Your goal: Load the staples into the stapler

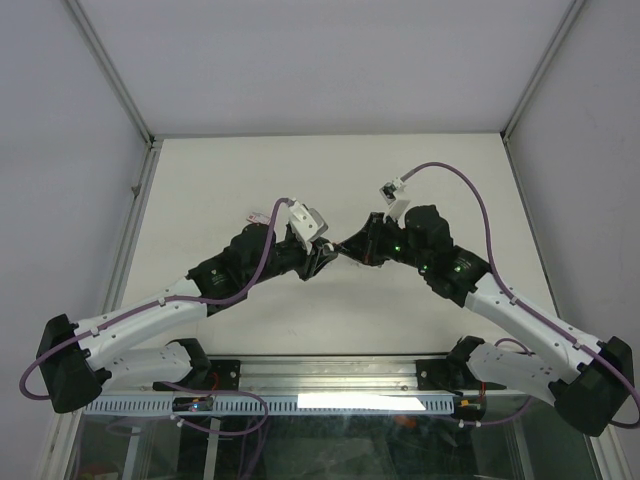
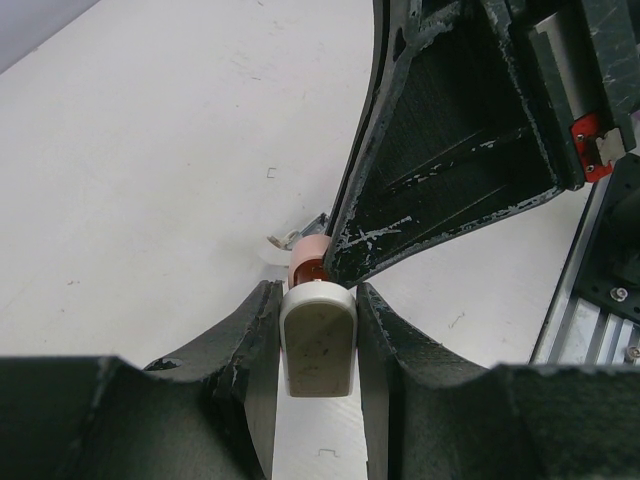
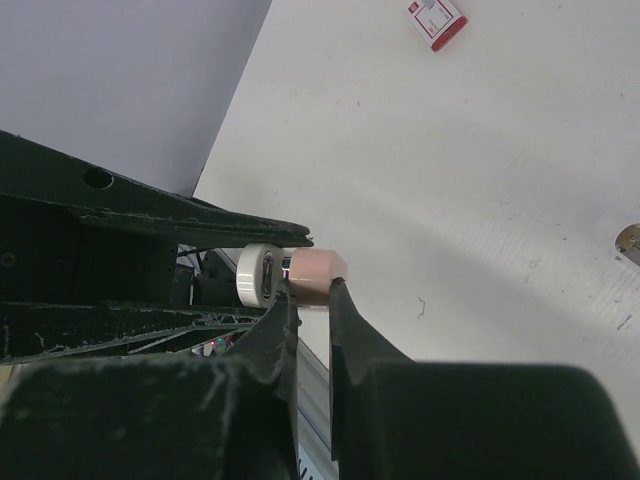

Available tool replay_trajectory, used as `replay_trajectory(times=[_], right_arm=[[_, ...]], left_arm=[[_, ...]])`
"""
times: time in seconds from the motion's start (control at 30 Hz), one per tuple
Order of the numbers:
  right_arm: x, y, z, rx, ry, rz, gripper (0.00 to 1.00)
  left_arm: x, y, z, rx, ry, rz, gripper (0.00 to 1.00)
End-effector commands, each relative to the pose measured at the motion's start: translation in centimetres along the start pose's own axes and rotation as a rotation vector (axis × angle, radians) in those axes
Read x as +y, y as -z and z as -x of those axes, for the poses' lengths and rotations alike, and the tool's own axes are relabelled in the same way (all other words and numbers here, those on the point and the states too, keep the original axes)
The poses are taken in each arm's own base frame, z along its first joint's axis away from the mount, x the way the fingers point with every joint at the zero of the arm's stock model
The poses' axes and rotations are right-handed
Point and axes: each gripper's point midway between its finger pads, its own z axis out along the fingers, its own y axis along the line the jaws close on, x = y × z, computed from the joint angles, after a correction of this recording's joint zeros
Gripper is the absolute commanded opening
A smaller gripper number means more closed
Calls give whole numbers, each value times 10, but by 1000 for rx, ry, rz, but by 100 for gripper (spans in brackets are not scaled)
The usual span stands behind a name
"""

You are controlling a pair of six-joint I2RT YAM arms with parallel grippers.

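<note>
At mid-table, the left gripper [image 2: 316,296] clamps its textured black fingers [image 2: 250,340] around the rounded, speckled off-white end of the stapler [image 2: 318,345]. The right gripper [image 3: 312,295], jaws nearly pressed together, nips the stapler's smooth pink cap. Well apart, the red-and-white staples box [image 3: 436,20] lies flat on the matte white table [image 3: 480,200].

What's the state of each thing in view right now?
stapler: held between both hands; open or shut unclear.
left hand: shut on the stapler's white end.
right hand: shut on the stapler's pink end.
staple box: lying on the table, untouched.
</note>
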Motion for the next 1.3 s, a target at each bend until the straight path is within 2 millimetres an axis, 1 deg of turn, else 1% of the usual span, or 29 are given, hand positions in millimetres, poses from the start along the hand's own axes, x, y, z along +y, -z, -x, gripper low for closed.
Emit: replay_trajectory(times=[0.0, 0.33, 0.57, 0.63, 0.7, 0.8, 0.83, 0.9, 0.93, 1.03, 1.07, 1.13, 1.27], right_arm=[[-86, 12, 42, -189, 48, -401, 0], [-102, 12, 37, -177, 60, -465, 0], [-102, 14, 38, -182, 60, -471, 0], [-98, 13, 38, -178, 61, -453, 0], [-88, 9, 40, -173, 78, -400, 0], [-64, 2, 40, -128, 94, -286, 0], [-57, -1, 40, -111, 95, -255, 4], [-45, -5, 38, -77, 90, -204, 16], [-40, -7, 37, -63, 85, -182, 25], [-30, -11, 34, -27, 64, -134, 40], [-29, -12, 33, -19, 59, -127, 43], [-28, -13, 31, -12, 52, -124, 47], [-23, -16, 27, 6, 38, -103, 49]], left_arm=[[0, 11, 9, -3, -21, -4, 0], [0, 12, 9, -2, -22, -1, 0], [1, 12, 9, -4, -24, -1, 0], [0, 12, 9, -3, -22, -2, 0], [-1, 11, 9, -1, -16, -8, 0], [-6, 8, 10, 3, 4, -35, 0], [-7, 6, 9, 8, 11, -37, 0], [-6, 3, 8, 14, 19, -29, 0], [-5, 3, 7, 18, 23, -23, 0], [-3, 2, 6, 19, 31, -11, 0], [-3, 2, 6, 19, 33, -11, 0], [-2, 3, 7, 14, 34, -7, 0], [-1, 3, 7, 8, 32, -2, 0]])
